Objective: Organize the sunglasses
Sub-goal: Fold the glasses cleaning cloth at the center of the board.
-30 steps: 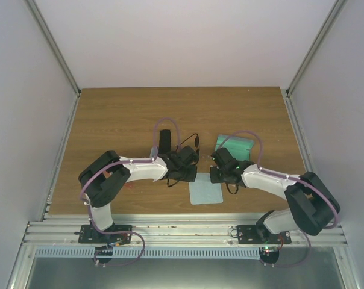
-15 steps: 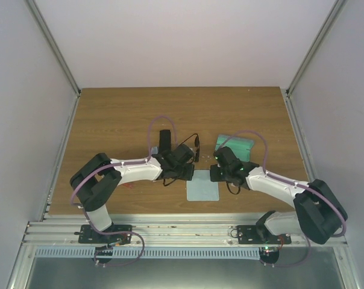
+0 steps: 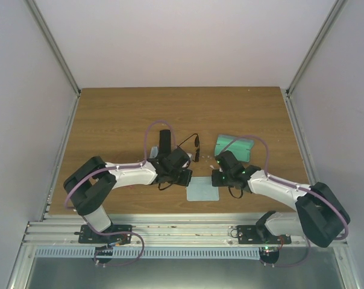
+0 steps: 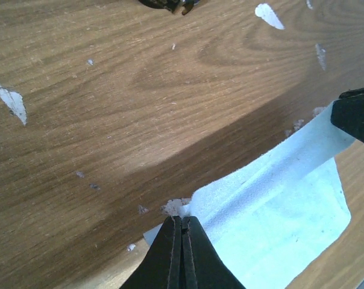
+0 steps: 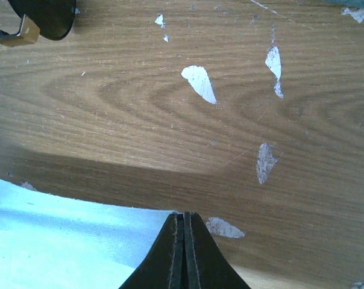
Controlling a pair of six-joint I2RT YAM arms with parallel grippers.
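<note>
One sunglasses (image 3: 196, 142), one case (image 3: 164, 139), one pale cloth (image 3: 203, 192), one green folding case

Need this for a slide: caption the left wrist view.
Left hand pinches a corner of the pale blue cloth, held taut above the worn wooden table.

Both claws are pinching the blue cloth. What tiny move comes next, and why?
Probably lift both corners together, evenly. The left gripper and right gripper are each shut on a corner of the cloth, which is stretched between them; one side pulling alone could tug it free.
</note>
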